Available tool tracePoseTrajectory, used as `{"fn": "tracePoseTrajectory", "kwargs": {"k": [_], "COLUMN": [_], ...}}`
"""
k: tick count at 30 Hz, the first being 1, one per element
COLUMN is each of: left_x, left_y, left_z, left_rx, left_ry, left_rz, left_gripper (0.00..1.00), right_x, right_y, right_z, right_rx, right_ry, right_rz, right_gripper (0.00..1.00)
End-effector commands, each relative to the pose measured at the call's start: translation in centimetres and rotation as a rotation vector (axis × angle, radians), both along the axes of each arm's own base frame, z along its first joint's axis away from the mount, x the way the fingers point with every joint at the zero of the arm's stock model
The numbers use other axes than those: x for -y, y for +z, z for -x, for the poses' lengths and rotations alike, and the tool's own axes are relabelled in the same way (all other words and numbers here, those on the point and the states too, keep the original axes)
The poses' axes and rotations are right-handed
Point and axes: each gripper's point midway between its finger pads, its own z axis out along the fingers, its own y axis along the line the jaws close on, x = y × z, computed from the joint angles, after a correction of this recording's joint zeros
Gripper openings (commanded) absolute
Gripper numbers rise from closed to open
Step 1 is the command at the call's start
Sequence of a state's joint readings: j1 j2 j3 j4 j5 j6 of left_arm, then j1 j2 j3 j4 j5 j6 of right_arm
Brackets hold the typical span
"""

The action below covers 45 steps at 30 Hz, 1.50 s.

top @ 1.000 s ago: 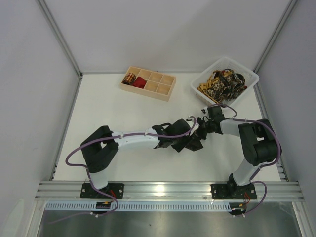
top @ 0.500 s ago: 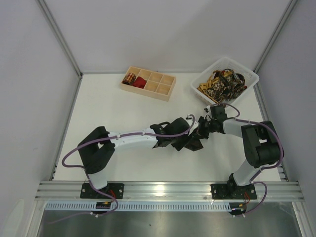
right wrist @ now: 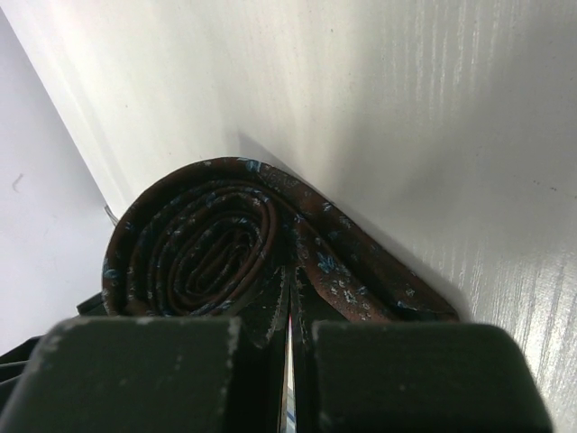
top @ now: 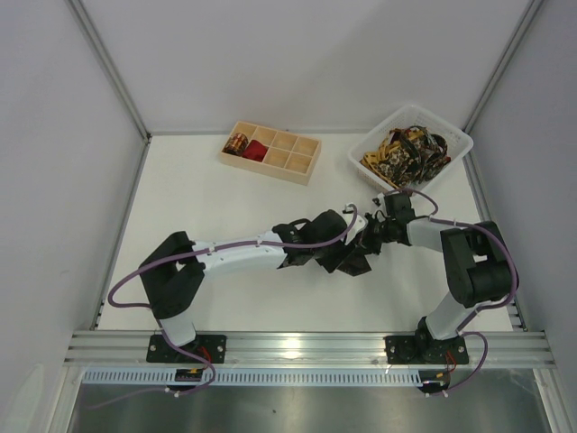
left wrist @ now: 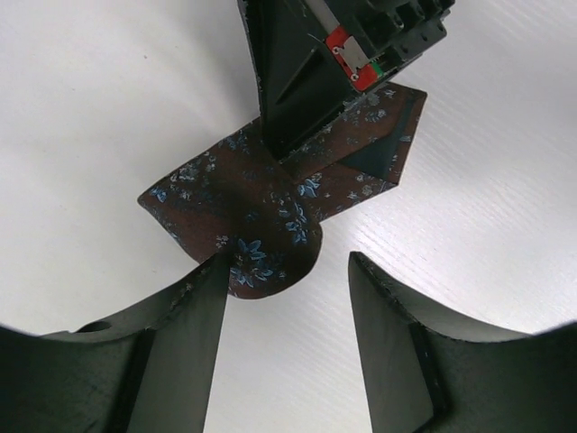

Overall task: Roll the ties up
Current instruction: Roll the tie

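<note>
The dark brown flowered tie (left wrist: 270,203) lies near the middle of the bench (top: 225,198), partly wound into a coil (right wrist: 203,248). The right hand (right wrist: 288,347) is clenched on its fabric beside the coil. The left hand (left wrist: 288,271) is released, one finger touching the tie's edge.

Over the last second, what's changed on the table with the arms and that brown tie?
The left arm stretched further to the right, bringing the left gripper, open over the brown tie, a little nearer the right gripper. The right arm shifted slightly, then held. Unchanged: right gripper shut on the tie's coil; wooden tray and white basket in place.
</note>
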<state>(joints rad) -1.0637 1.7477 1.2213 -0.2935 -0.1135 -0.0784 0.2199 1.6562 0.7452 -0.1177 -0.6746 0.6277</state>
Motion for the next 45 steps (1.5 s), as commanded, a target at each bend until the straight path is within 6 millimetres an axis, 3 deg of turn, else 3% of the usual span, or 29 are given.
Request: {"fn": "tracePoseTrajectory", "kwargs": {"k": [1,10,23,36,45], "left_x": [1.7,2.9,3.2,3.1,3.4], "left_y": [1.9,1.8,-1.2,-1.2,-1.0], "left_z": [-0.3,0.3,1.6,1.1,1.1], "left_rx": [0.008,-0.023,-0.102,-0.085,-0.088], "left_ry": [-0.022,-0.05,-0.064,-0.052,-0.056], "left_rz": [0.083,0.146,0.152,0.146,0.15], "left_gripper": [0.61,0.6,0.6,0.6,0.6], "right_x": [0.2,2.7,1.3,-0.9,-1.0], "right_y": [1.8,4.5,8.0,7.9,7.0], "right_z": [-0.5,-1.8,-1.9,-0.8,-0.5], "right_rx": [0.052,0.097,0.133,0.12,0.109], "right_ry": [-0.01,-0.06,-0.014,0.046,0.052], "right_rz": [-0.021,-0.036,-0.175,-0.206,-0.192], "right_gripper": [0.01,0.0,0.0,0.0,0.0]}}
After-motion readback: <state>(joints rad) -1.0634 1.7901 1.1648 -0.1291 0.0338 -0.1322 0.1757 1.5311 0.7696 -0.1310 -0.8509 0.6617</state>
